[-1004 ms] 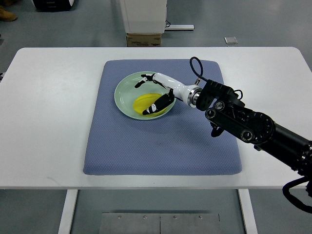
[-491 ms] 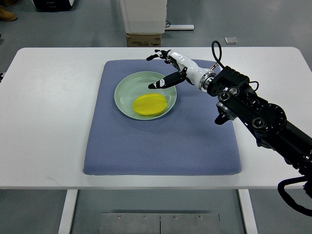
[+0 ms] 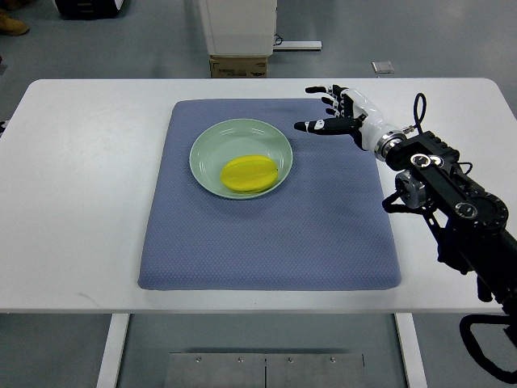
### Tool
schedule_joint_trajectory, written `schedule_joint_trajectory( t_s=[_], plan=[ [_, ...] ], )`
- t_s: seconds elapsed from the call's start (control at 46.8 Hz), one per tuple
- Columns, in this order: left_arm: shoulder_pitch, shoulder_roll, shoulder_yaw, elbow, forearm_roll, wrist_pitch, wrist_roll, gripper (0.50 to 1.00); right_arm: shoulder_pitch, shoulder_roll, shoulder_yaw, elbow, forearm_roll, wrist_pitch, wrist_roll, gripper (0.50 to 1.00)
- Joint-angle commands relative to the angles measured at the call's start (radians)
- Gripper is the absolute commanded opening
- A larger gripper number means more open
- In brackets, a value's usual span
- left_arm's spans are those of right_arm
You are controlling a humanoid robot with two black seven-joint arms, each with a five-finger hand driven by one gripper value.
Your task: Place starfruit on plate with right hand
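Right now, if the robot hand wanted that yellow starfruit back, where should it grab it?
Probably across its narrow middle, from above. The starfruit lies flat with its long axis left-right in the shallow plate, whose rim likely hinders a sideways approach. The right robot hand is open beside it.

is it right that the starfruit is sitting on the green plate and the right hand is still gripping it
Not quite. The starfruit does sit on the green plate, but the right hand is not gripping it. The top view shows that hand open, holding nothing, off the plate's right side over the far right corner of the blue mat.
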Motion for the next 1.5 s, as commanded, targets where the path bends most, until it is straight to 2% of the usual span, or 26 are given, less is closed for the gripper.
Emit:
schedule_joint_trajectory(
  t_s=[0.0,0.641,1.068,1.153,1.239,1.367,1.474],
  plan=[
    [0.000,0.000,0.001,0.000,0.000,0.000,0.000,1.000,-0.010,0.000,0.030,0.002,0.006,0.000,-0.010,0.995],
    [0.000,0.000,0.001,0.000,0.000,0.000,0.000,1.000,-0.097,0.000,0.277,0.011,0.070,-0.006,-0.070,0.998],
    [0.000,0.000,0.001,0.000,0.000,0.000,0.000,1.000,-0.154,0.000,0.319,0.080,0.090,-0.038,-0.056,0.998],
    [0.000,0.000,0.001,0.000,0.000,0.000,0.000,1.000,-0.169,0.000,0.327,0.088,0.090,-0.066,-0.033,0.998],
    [0.000,0.000,0.001,0.000,0.000,0.000,0.000,1.000,-0.182,0.000,0.327,0.088,0.092,-0.087,0.035,1.000],
    [0.000,0.000,-0.001,0.000,0.000,0.000,0.000,1.000,-0.200,0.000,0.327,0.091,0.143,-0.089,0.111,1.000],
    [0.000,0.000,-0.001,0.000,0.000,0.000,0.000,1.000,-0.214,0.000,0.325,0.105,0.176,-0.089,0.150,1.000]
  ],
)
